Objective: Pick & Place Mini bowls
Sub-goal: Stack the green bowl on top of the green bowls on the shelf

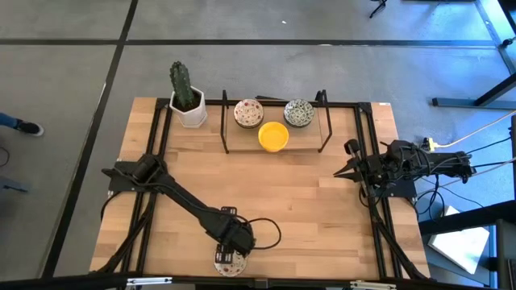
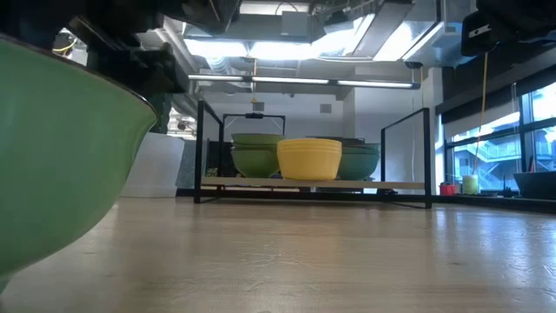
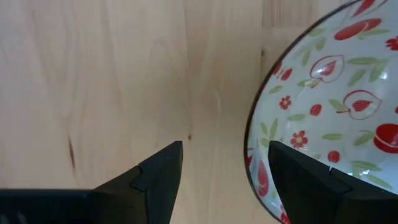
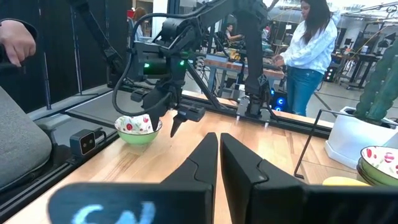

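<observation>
A mini bowl, white inside with a red fruit-and-flower pattern and green outside, sits on its base at the table's near edge. It also fills the left of the low view. My left gripper is open and points down over it. One finger is over the bowl's inside and the other is outside the rim; the right wrist view shows the same gripper. A red-patterned bowl, a green-grey bowl and a yellow bowl stand at the far rack. My right gripper waits shut at the table's right side. My left gripper comes at the near bowl from above, its fingers standing either side of the rim. One finger is over the patterned inside and the other is over the bare wood. I cannot tell whether either finger touches the bowl, which rests on the table.
A white pot with a green cactus stands at the far left corner. A black wire rack frames the far bowls. Bare wood lies between the arms. Beyond the table, a person in a white top and a hand show.
</observation>
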Robot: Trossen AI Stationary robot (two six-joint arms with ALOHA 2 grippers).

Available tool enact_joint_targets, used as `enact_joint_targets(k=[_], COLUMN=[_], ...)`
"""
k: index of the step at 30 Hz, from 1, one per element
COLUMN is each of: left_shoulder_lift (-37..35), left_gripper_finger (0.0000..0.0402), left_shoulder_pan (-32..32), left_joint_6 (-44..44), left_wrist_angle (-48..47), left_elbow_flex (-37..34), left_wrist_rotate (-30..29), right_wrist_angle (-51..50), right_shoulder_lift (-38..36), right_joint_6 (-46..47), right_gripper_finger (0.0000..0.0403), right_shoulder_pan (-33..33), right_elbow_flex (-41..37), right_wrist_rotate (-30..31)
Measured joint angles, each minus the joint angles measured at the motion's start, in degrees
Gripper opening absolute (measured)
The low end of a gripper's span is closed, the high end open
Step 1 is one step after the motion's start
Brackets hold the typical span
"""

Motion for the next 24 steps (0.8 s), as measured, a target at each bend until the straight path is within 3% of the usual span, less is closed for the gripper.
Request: enact_joint_targets(k=[11,15,21,24], left_shoulder_lift=[2.33,2.37,2.33,2.23], left_gripper_finger=[0.0217,0.0163,0.0027,0.0013], left_shoulder_pan=[0.0,0.0,0.1,0.57], left_joint_6=[3.6,5.08,9.99,13.13], left_wrist_angle=[1.38,1.33,1.71,1.34], left_elbow_flex=[0.0,0.0,0.11,0.7], left_wrist_rotate=[3.24,4.62,8.79,10.2], right_wrist_angle=[-0.02,-0.02,-0.02,-0.02], right_shoulder_lift=[0.0,0.0,0.0,0.02], right_joint_6=[0.04,0.04,0.02,0.02], right_gripper_finger=[0.0022,0.0022,0.0022,0.0022], right_shoulder_pan=[0.0,-0.02,-0.02,-0.01], right_elbow_flex=[0.0,0.0,0.0,0.0], right_wrist_rotate=[0.0,0.0,0.0,0.0])
